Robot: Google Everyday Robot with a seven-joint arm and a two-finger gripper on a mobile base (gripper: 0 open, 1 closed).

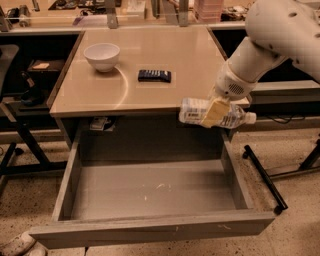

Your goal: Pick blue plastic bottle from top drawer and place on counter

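Note:
The blue plastic bottle (194,111) lies on its side in the air, its white cap pointing right, level with the counter's front right edge. My gripper (214,112) is shut on the bottle at its middle, reaching down from the white arm at the upper right. The top drawer (150,190) is pulled open below, its grey floor bare. The beige counter (160,55) lies behind and left of the bottle.
A white bowl (102,56) stands at the counter's back left. A small dark flat gadget (154,75) lies near the counter's middle. A cluttered shelf (100,15) runs along the back. A black table leg (265,177) lies on the floor to the right.

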